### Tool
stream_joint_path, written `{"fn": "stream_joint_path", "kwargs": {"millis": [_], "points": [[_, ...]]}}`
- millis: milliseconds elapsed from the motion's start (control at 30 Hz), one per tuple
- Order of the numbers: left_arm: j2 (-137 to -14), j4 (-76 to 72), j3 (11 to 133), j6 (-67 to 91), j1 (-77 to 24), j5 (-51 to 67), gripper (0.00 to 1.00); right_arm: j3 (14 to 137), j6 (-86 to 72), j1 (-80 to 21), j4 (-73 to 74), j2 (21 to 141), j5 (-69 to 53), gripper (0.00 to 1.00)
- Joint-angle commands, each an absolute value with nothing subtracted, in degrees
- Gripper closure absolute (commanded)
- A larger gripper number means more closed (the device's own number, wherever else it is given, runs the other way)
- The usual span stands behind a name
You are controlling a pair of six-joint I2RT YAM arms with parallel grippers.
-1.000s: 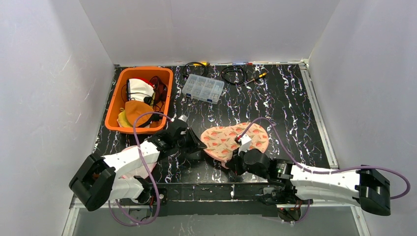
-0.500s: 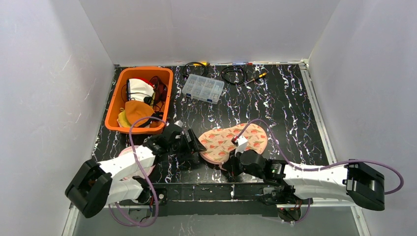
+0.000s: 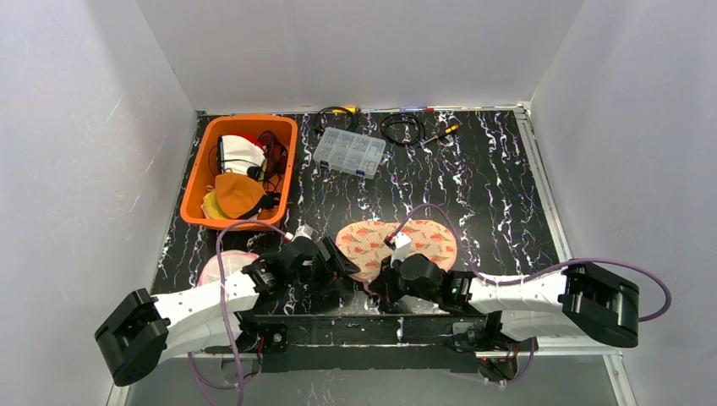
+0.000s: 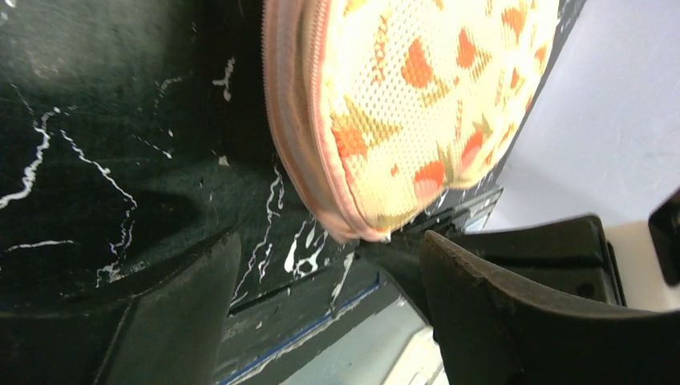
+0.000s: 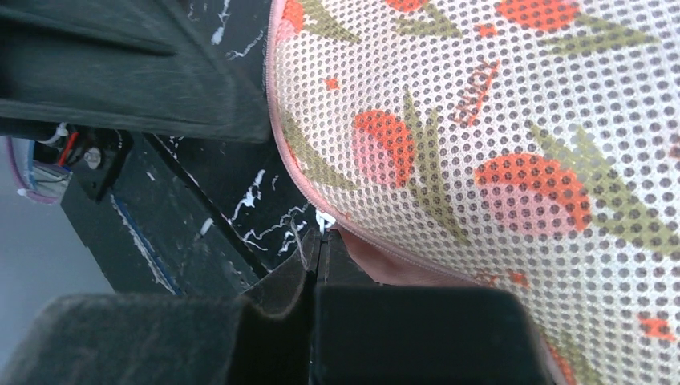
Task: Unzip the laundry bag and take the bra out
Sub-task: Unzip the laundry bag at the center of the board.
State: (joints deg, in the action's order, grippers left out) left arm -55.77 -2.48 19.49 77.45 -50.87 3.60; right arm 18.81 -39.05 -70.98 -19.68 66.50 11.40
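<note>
The laundry bag [image 3: 397, 244] is a flat mesh pouch with orange flowers and a pink zipper edge, lying near the table's front. My right gripper [image 3: 378, 277] is at its near left corner. In the right wrist view that gripper [image 5: 321, 241] is shut, with the small white zipper pull [image 5: 325, 218] pinched at its tips against the bag [image 5: 497, 144]. My left gripper [image 3: 342, 264] stands open just left of the bag. Its jaws [image 4: 329, 241] are wide apart with nothing between them, and the bag's zipped corner [image 4: 353, 228] sits just beyond. The bra is out of view.
An orange bin [image 3: 208, 166] of clothes stands at back left. A clear compartment box [image 3: 348, 152] and cables [image 3: 401, 125] lie at the back. A pink rounded item [image 3: 221, 267] sits under my left arm. The table's front edge [image 4: 321, 321] is just past the bag.
My left gripper has opened and let go of the bag's edge. Both grippers and the bag have shifted left and nearer the front edge.
</note>
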Motion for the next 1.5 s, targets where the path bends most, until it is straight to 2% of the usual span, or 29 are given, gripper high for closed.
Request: {"fn": "stream_joint_path", "kwargs": {"millis": [0,300,467,633,733,1267,1467], "points": [[-58.3,-3.8,21.4,82.6,-51.7,-2.8,0.24,21.9,-39.8,-71.3,-25.9,67.7,9.8,0.99],[-64.9,-7.3,23.4,82.5,-51.8,-3.4,0.45,22.6,-39.7,-71.4,-27.2,68.9,8.2,0.99],[-64.5,-7.3,22.6,82.9,-51.8,-5.7,0.68,22.6,-39.3,-71.5,-26.0,68.6,8.2,0.99],[-63.3,-5.8,22.2,83.5,-51.7,-7.7,0.82,22.6,-39.0,-71.5,-24.5,67.9,8.5,0.99],[-62.1,-2.1,23.0,83.7,-51.7,-9.6,0.99,22.6,-38.8,-71.4,-23.3,67.2,8.9,0.99],[-56.1,5.8,22.0,84.1,-51.0,-14.1,1.0,21.4,-39.2,-71.5,-10.0,57.3,16.2,0.99],[-56.6,4.4,23.2,78.7,-47.9,-10.2,1.0,20.6,-39.6,-71.5,-4.1,53.8,19.5,0.99]]}}
